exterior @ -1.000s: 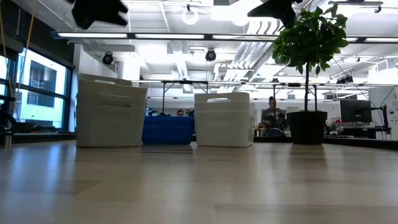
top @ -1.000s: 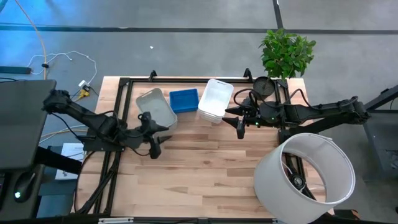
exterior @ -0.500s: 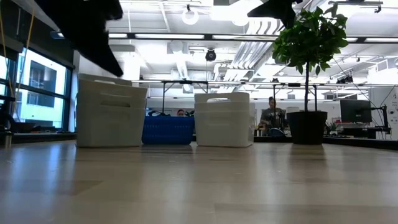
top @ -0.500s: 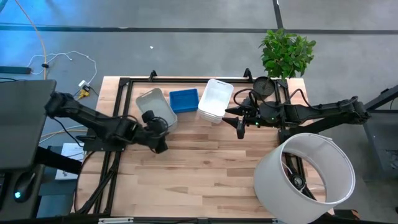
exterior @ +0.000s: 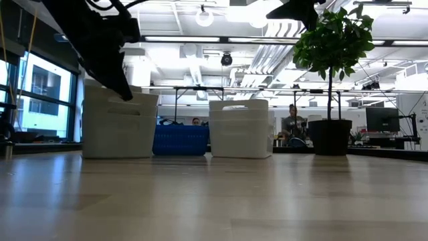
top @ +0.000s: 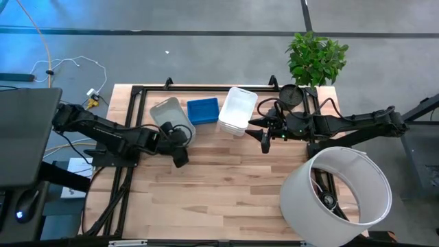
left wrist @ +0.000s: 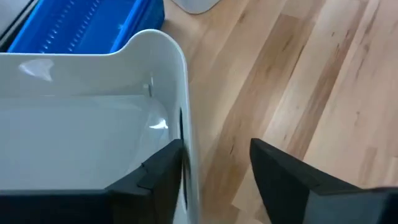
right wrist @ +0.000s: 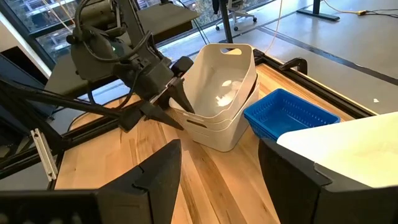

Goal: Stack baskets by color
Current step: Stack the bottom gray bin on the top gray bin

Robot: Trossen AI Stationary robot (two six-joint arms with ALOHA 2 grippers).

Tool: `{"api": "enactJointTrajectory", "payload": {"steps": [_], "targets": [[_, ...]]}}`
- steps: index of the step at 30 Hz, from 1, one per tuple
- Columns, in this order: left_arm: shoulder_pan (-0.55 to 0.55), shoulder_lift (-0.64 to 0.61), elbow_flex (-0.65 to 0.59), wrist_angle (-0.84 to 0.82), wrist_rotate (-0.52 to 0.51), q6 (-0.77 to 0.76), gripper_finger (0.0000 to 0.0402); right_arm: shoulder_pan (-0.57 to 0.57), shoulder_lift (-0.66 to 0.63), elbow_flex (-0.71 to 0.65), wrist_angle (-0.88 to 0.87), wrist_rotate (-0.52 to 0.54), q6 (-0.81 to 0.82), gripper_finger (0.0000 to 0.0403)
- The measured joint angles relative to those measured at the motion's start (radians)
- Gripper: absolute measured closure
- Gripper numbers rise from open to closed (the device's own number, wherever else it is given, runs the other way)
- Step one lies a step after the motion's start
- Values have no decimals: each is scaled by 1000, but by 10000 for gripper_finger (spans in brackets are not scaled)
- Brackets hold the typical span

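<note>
Pale wooden boards form the table (top: 226,178), on which three stacks are lined up along the far side: grey baskets (top: 171,118), a blue basket (top: 203,110) and white baskets (top: 237,110). The left gripper (top: 180,146) is seen spread at the near end wall of the grey baskets, one finger just inside the rim and the other outside it over bare wood; nothing is pinched yet. In the right wrist view the same fingers (right wrist: 176,93) are shown at that rim, with the blue basket just beyond the stack. The right gripper (top: 264,137) is held spread and empty beside the white baskets, apparently waiting.

The step in hand is judged to be the taking hold of the grey baskets by their wall. For the next move, the fingers would need to be lowered a little further over the rim and pressed together on the thin wall. Whether only the top basket or the nested pair would be lifted cannot be told.
</note>
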State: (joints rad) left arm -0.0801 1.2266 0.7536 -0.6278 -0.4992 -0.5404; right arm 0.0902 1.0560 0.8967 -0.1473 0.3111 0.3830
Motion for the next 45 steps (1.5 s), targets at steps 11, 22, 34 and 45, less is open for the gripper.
{"api": "enactJointTrajectory", "payload": {"steps": [11,22,34,45], "targets": [[2,-5,0,13,-36,-7,390,0,0,0,0,0,1,201],[2,-41,28,-33,-36,-7,400,0,0,0,0,0,1,201],[8,-54,95,-88,-23,28,401,0,0,0,-10,0,-6,201],[9,16,94,-86,35,28,394,0,0,0,-14,0,2,201]]}}
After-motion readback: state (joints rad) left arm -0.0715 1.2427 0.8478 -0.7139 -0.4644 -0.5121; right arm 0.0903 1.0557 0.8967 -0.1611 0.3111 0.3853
